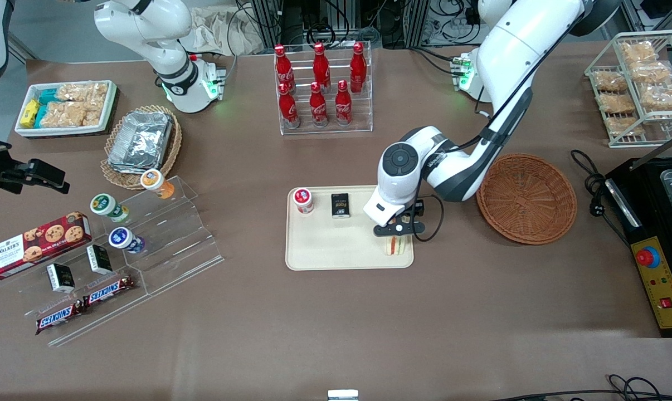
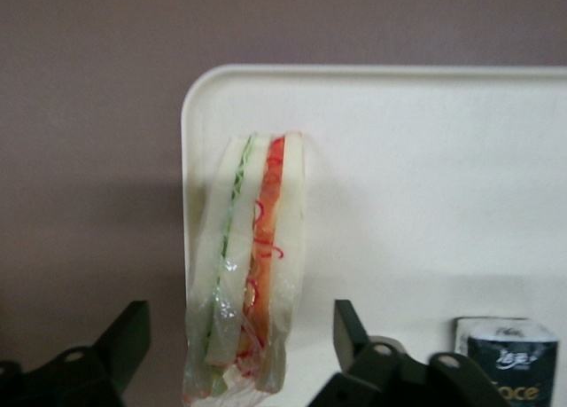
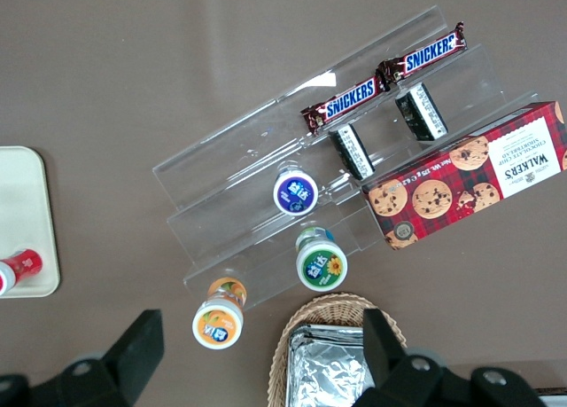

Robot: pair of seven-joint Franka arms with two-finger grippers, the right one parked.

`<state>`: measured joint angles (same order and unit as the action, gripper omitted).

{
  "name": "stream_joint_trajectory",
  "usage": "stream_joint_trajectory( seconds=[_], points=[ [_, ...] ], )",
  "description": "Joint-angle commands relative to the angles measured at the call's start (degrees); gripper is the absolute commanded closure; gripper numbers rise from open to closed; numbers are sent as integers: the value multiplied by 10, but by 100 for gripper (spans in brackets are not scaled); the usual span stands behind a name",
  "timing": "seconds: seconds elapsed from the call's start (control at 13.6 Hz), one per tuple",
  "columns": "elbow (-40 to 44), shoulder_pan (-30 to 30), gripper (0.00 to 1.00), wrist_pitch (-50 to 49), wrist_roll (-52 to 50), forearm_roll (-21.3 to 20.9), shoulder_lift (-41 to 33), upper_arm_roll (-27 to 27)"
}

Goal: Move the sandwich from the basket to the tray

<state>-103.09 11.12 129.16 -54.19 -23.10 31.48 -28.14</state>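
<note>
At tray corner: sandwich upright, hand spread above.

Cream tray, reddish-brown woven basket

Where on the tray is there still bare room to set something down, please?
The tray is bare along its edge nearest the front camera, below the red-capped cup and dark packet. It is crowded at the corner nearest the basket, where the open gripper straddles the sandwich.
</note>
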Motion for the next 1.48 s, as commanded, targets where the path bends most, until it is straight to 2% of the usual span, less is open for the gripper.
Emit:
stream_joint_trajectory(
  seconds=[0.0,0.15,0.3,0.52,0.66,0.89,1.03,1.33,1.4],
  points=[
    [9,-1,0,-46,-7,81,-81,18],
    [20,-1,0,-78,4,161,-151,57],
    [21,-1,0,-158,56,217,-232,107],
    [20,0,0,-295,173,264,-343,189],
    [14,0,0,-351,283,267,-399,255],
    [14,-1,0,-389,475,259,-433,336],
    [23,-3,0,-388,488,238,-429,338],
    [47,-5,0,-388,488,235,-407,339],
    [48,-27,0,-388,487,238,-405,342]
  ],
)
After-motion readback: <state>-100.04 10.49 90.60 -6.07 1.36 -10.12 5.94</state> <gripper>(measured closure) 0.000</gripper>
